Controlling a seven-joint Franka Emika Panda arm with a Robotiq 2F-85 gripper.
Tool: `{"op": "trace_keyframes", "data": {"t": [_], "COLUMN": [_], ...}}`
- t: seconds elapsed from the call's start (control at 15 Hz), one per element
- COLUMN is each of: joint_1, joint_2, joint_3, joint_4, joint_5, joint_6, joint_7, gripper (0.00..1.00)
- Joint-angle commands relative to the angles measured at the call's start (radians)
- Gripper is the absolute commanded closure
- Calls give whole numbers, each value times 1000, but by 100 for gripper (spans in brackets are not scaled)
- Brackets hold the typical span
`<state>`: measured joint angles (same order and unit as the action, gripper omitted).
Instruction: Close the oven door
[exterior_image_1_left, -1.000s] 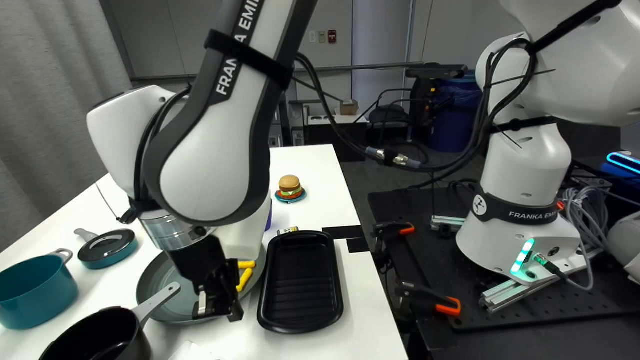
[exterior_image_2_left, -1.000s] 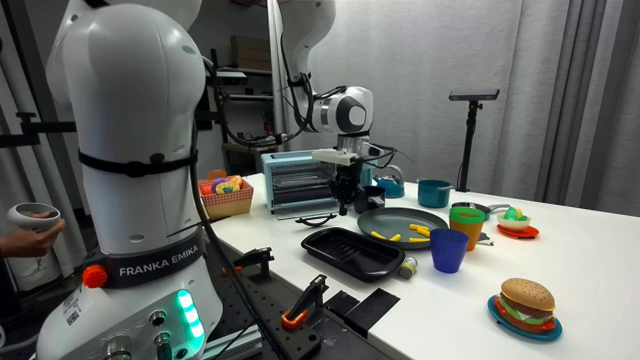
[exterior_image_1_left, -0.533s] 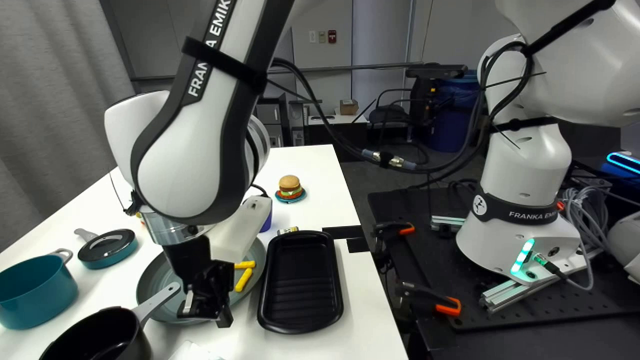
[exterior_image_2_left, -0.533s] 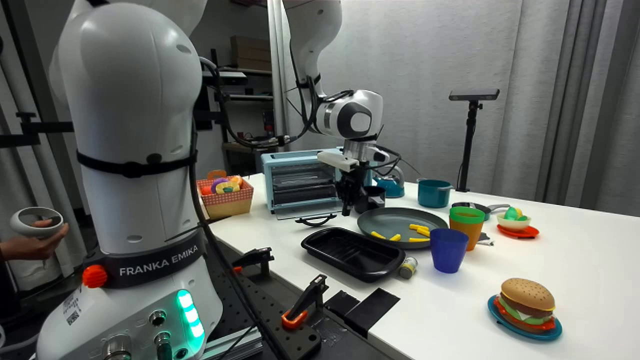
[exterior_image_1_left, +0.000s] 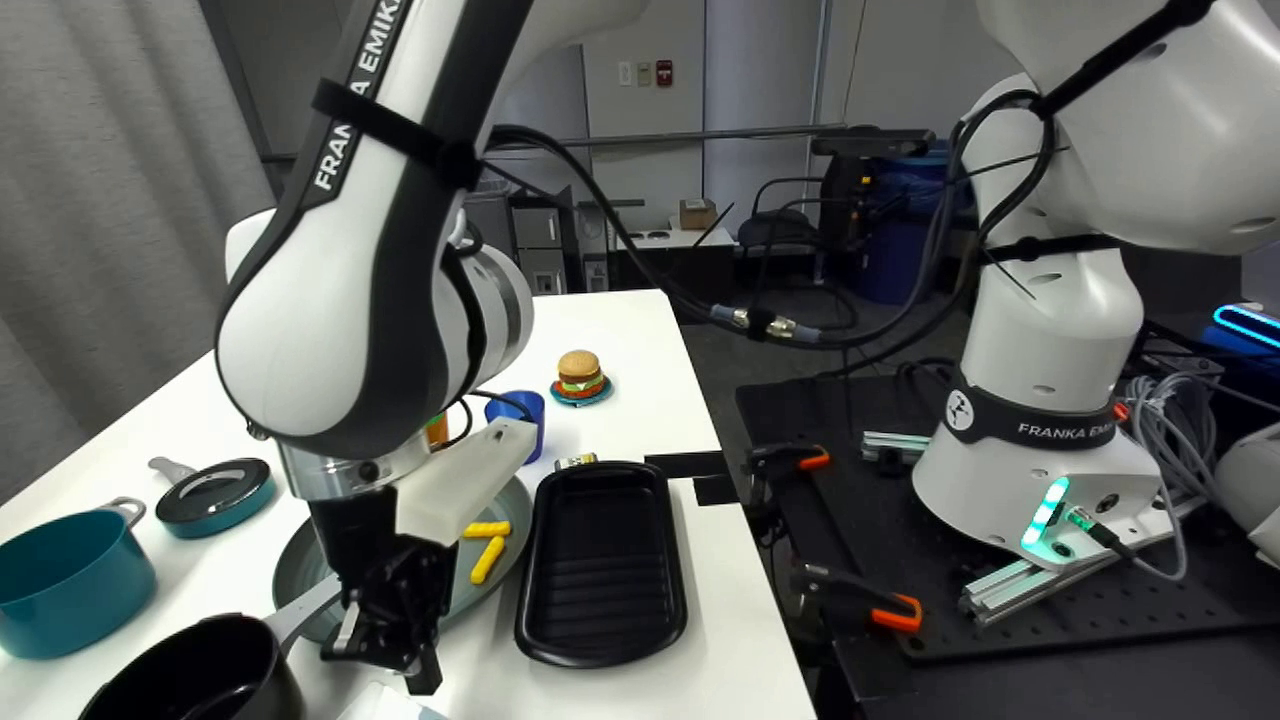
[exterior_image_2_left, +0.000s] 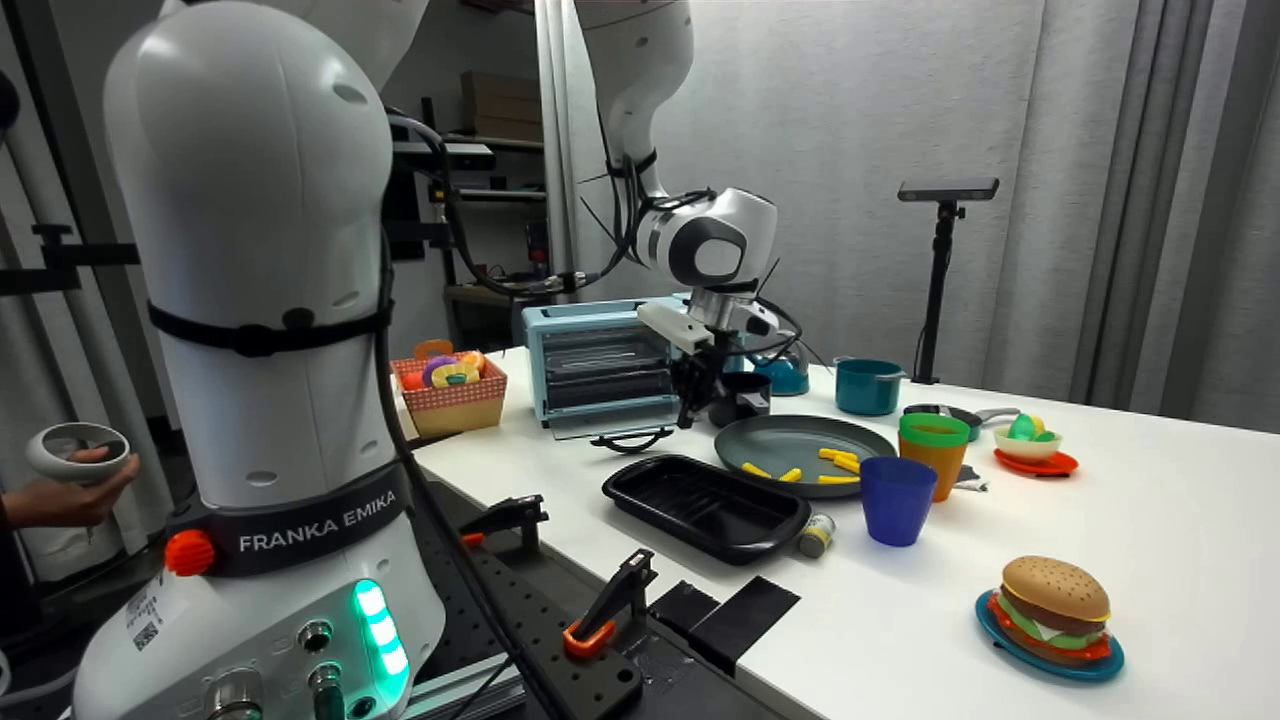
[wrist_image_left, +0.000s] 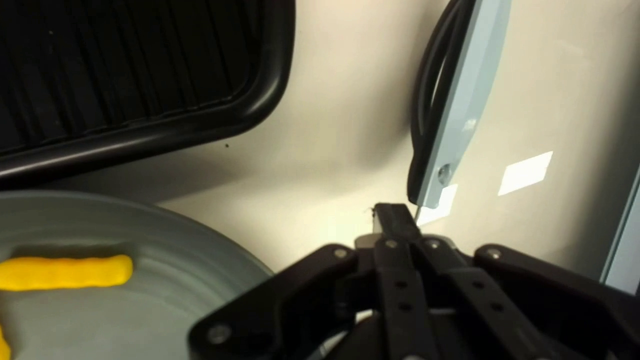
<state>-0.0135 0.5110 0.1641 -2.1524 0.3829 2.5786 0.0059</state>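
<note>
The light blue oven (exterior_image_2_left: 575, 320) stands at the back of the table in an exterior view. Its door (exterior_image_2_left: 600, 424) is lowered open toward the tabletop, with a black handle (exterior_image_2_left: 632, 442) along its outer edge. In the wrist view the door's blue edge (wrist_image_left: 465, 105) and the handle (wrist_image_left: 425, 95) show at upper right. My gripper (wrist_image_left: 397, 217) is shut with nothing between its fingers, its tip just beside the door's near corner; I cannot tell whether they touch. The gripper also shows in both exterior views (exterior_image_1_left: 424, 675) (exterior_image_2_left: 686, 418). My arm hides the oven's right part.
A black tray (exterior_image_1_left: 600, 570) and a grey plate (exterior_image_2_left: 805, 430) with yellow sticks lie in front of the oven. A black pot (exterior_image_1_left: 215, 665) stands close to the gripper. A fruit basket (exterior_image_2_left: 455, 405) is left of the oven. A blue cup (exterior_image_2_left: 897, 500) stands farther off.
My gripper, still shut, has shifted left and lower in an exterior view and has tilted slightly. The oven door and the other things have not visibly moved.
</note>
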Motion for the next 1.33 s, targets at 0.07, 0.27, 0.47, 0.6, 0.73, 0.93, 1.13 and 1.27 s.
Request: {"op": "trace_keyframes", "data": {"t": [0.07,0.27,0.47,0.6,0.73,0.93,1.13,1.27], "joint_1": [-24,-30,-38,-47,-54,-65,-73,-74], "joint_2": [44,57,58,52,39,28,12,-6], "joint_3": [26,33,46,58,67,76,84,89], "joint_4": [27,32,39,41,35,30,22,15], "joint_5": [34,39,47,56,60,65,77,81], "joint_6": [29,29,28,26,27,24,22,19], "joint_7": [-43,-50,-60,-73,-84,-98,-110,-114], "gripper": [100,100,100,100,100,100,100,100]}}
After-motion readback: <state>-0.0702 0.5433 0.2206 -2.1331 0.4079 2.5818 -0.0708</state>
